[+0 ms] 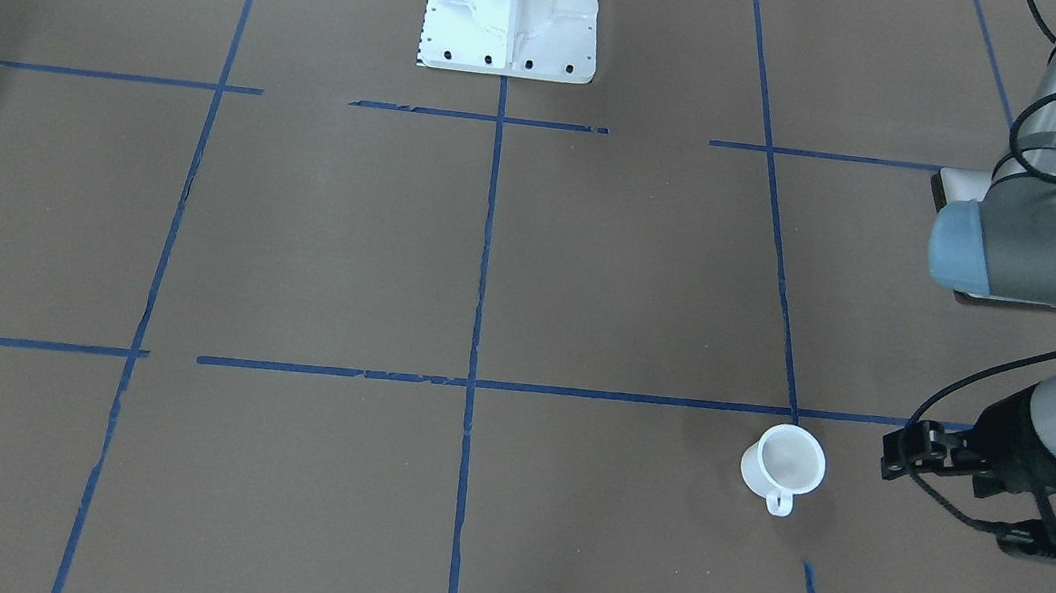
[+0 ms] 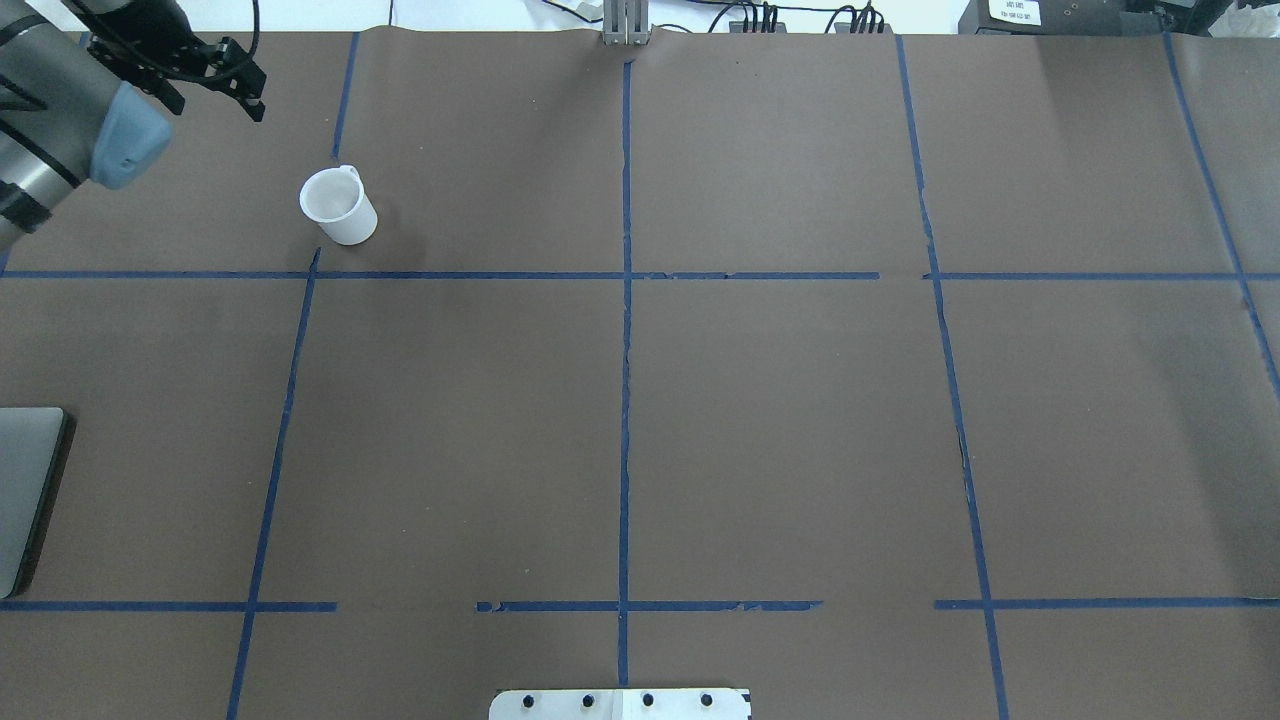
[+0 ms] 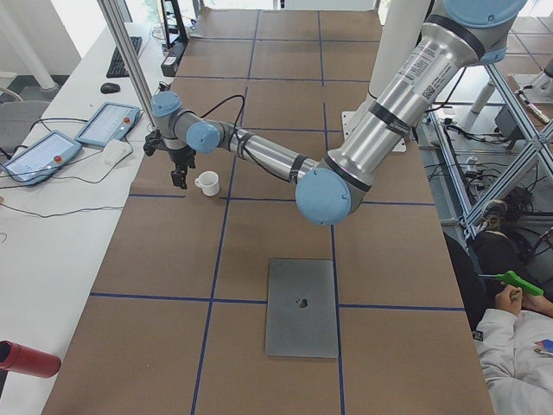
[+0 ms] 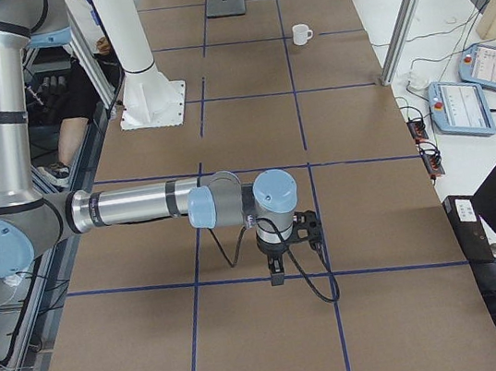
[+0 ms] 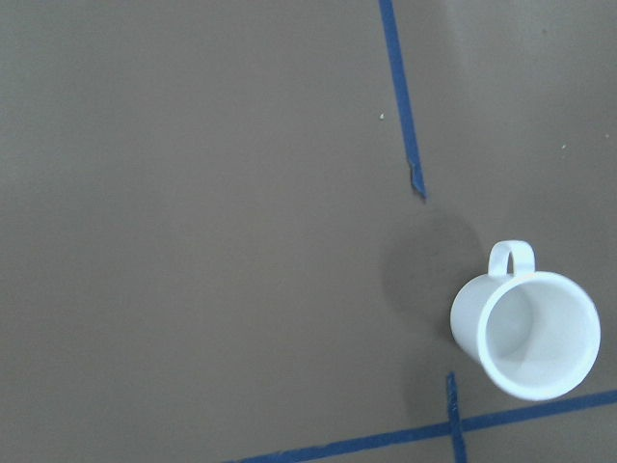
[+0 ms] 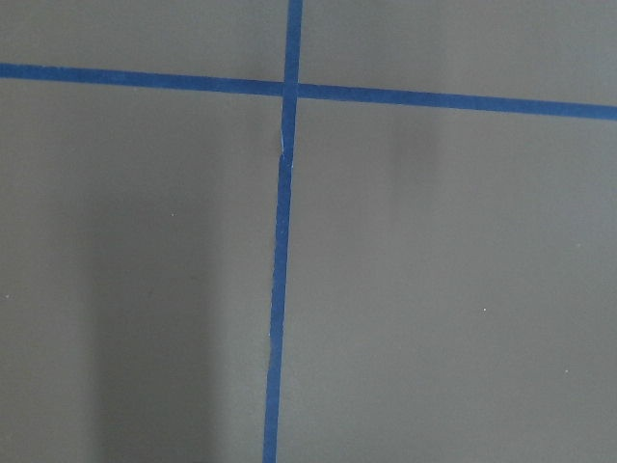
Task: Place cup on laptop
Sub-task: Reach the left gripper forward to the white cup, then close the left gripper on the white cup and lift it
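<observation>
left gripper [image 1: 967,492] parted, empty | right gripper [image 4: 277,270] parted, empty | overhead: cup [image 2: 338,205] upright at left gripper's 4 o'clock, near; laptop [image 2: 28,480] at cup's 7 o'clock, well apart | step: likely approach | next: straddle 1 wall, descend, clamp

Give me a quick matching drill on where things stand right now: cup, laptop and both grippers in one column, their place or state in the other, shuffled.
Things:
1. cup
2. laptop
3. left gripper
4. right gripper

Places or states:
A. lies flat and closed, logo up, well away from the cup
B. stands upright, mouth up, held by nothing
C. points down over a blue tape line, far from both task things
D. hangs close beside the cup without touching it

Pairs: 1-B, 2-A, 3-D, 4-C
</observation>
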### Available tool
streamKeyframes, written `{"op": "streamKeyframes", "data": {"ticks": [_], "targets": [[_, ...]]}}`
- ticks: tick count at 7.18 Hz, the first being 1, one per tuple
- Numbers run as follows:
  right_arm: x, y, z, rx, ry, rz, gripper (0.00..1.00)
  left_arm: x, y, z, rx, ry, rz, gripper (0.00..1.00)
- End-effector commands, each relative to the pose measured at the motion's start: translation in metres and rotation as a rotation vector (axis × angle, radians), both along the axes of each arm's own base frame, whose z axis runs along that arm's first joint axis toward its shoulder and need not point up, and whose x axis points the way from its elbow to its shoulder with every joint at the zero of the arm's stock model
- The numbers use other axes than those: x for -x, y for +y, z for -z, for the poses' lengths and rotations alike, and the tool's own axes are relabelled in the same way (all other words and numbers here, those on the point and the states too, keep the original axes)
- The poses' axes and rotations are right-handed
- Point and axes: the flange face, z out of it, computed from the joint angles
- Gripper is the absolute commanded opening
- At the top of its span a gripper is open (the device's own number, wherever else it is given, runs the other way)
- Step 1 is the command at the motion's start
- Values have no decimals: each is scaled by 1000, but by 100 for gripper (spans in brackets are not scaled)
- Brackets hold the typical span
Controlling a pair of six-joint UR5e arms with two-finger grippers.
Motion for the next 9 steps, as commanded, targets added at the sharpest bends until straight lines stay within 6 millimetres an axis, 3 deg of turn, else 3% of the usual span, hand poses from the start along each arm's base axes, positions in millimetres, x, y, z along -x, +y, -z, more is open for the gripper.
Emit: {"op": "streamKeyframes", "data": {"ticks": [1, 3, 7, 8, 9], "targets": [[0, 0, 0, 0, -1, 0, 100, -66, -31, -4, 27, 22, 12, 99], [0, 0, 0, 1, -1, -1, 100, -96, -21, -8, 33, 6, -17, 99], [0, 0, 0, 0, -1, 0, 100, -140, -2, -38, 75, -20, -74, 99], [0, 0, 0, 0, -1, 0, 100, -141, -1, -41, 78, -23, -78, 86], [0, 0, 0, 1, 1, -1, 100, -141, -2, -40, 70, -21, -85, 58]]}}
